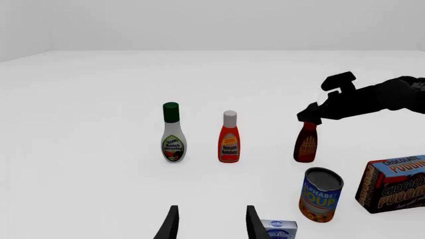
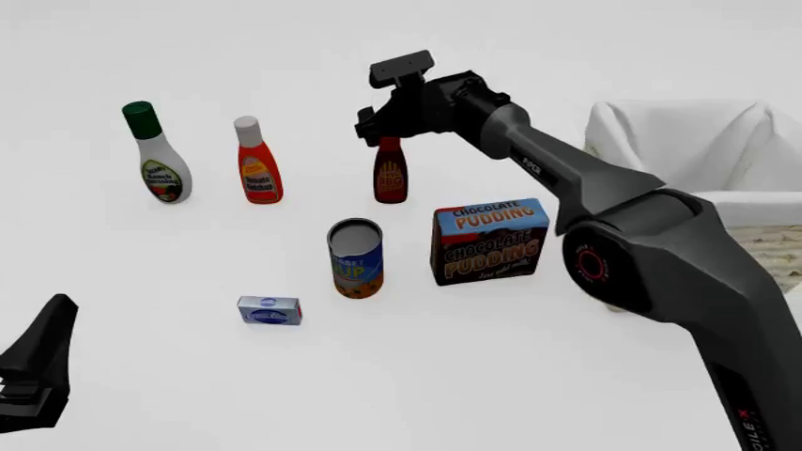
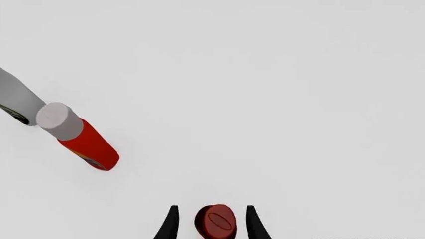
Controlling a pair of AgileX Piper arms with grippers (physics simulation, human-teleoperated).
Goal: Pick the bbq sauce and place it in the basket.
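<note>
Two tools are in play, but only one is working. The right tool point(image 2: 376, 127) hangs over the bbq sauce point(image 2: 390, 177), a little above the middle of the front view, with its two fingers spread and standing either side of the red cap; in the right wrist view the cap point(image 3: 216, 220) sits between the fingers point(image 3: 171, 222) with a sliver of gap on each side, so nothing is pinched yet. The left tool point(image 1: 209, 224) waits spread and holding nothing at the lower left of the front view.

The bbq sauce stands upright on the surface point(image 2: 150, 357). To its left in the front view are the ketchup bottle point(image 2: 258, 162) and, further left, the ranch bottle point(image 2: 157, 155), both upright and apart from it. Nearer the camera stand a soup can point(image 2: 356, 258), a pudding box point(image 2: 490, 241) and a small blue-and-white packet point(image 2: 269, 311). The basket point(image 2: 701, 150) sits at the right edge, partly behind the right arm.

I judge this the moment before the grasp. The next move calls for pressing the fingers together on the neck or cap, lifting straight up so the bottle stays upright, then carrying it rightward, high enough to pass over the basket's rim.
</note>
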